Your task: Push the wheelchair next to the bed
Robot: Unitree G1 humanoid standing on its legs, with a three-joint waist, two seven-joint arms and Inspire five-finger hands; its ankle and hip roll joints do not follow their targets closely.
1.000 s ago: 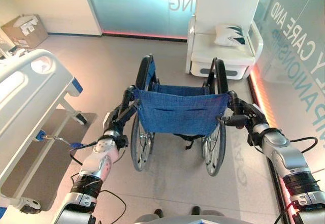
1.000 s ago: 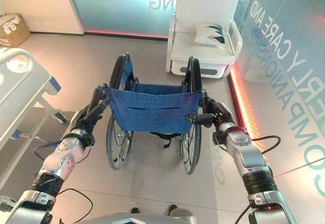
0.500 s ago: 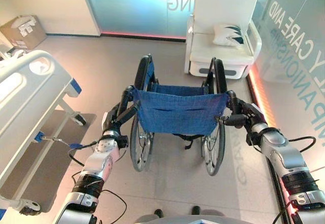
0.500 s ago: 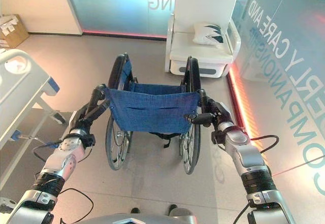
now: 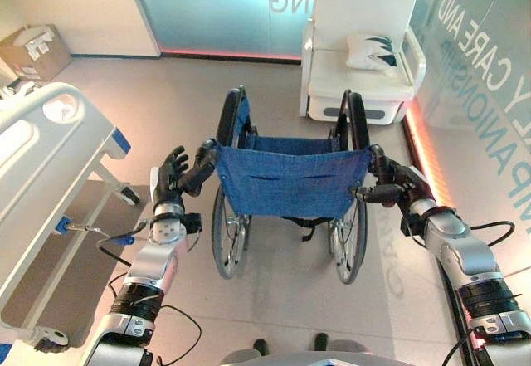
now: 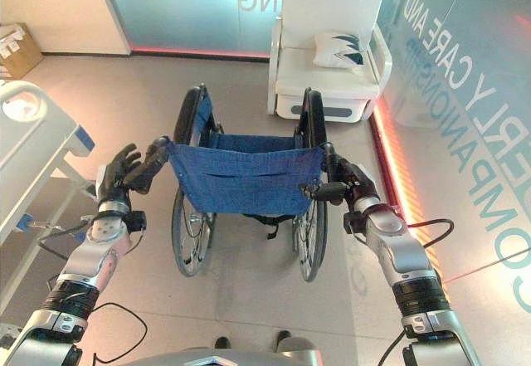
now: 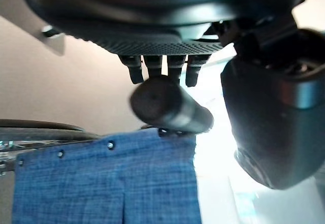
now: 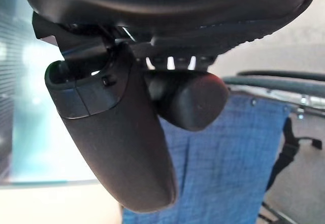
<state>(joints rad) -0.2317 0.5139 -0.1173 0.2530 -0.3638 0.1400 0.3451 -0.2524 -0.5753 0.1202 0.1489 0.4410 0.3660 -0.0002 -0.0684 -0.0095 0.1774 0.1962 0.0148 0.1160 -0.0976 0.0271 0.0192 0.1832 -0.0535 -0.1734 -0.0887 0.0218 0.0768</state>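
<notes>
The hospital bed (image 5: 50,167) lies well apart on the robot's left from the blue-backed wheelchair (image 5: 290,183) mid-floor, so most of the push is left, with the right hand (image 5: 397,188) open at its push handle (image 8: 190,99) and the left hand (image 5: 168,185) spread open beside its own.
</notes>
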